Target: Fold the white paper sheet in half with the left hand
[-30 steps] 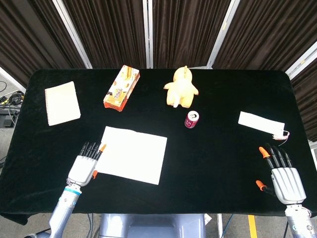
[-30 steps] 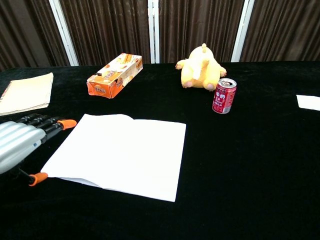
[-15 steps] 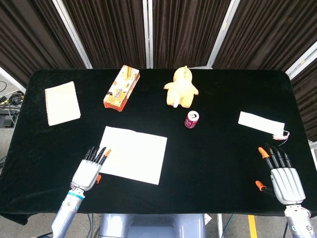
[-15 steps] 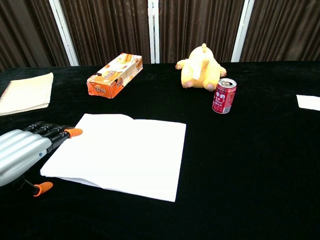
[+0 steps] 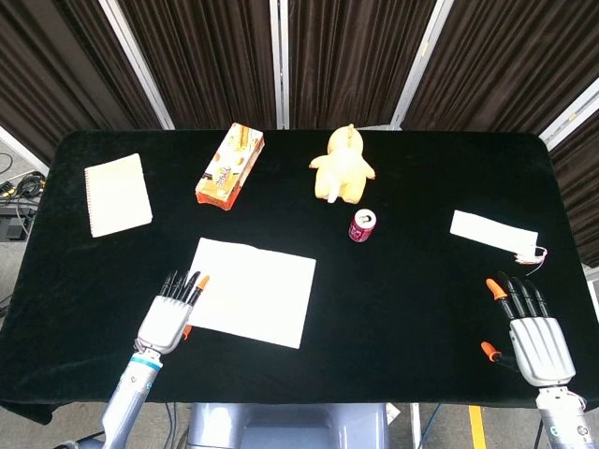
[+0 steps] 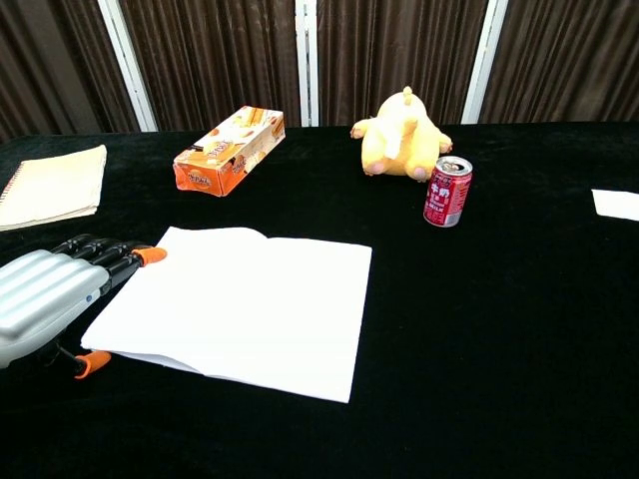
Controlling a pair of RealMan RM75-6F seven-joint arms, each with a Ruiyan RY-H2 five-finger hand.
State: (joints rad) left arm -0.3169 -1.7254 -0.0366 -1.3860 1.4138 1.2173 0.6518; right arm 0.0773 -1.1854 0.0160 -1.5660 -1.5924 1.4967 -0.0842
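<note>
The white paper sheet (image 5: 253, 289) (image 6: 240, 304) lies flat on the black table, left of centre. My left hand (image 5: 171, 315) (image 6: 50, 296) is down at the sheet's left edge, fingers straight and apart, holding nothing. Its orange-tipped finger is at the sheet's left edge, its thumb by the near-left corner; whether they touch the paper I cannot tell. My right hand (image 5: 528, 334) hovers open, palm down, near the table's front right edge, far from the sheet; it shows in the head view only.
A spiral notebook (image 5: 117, 195) lies at the far left. An orange snack box (image 5: 230, 166), a yellow plush toy (image 5: 343, 166) and a red can (image 5: 362, 225) stand behind the sheet. A white folded paper (image 5: 494, 233) lies at the right.
My left hand dropped back toward the front edge, then shifted slightly forward and right again along the sheet's left edge. The sheet and my right hand have stayed put.
</note>
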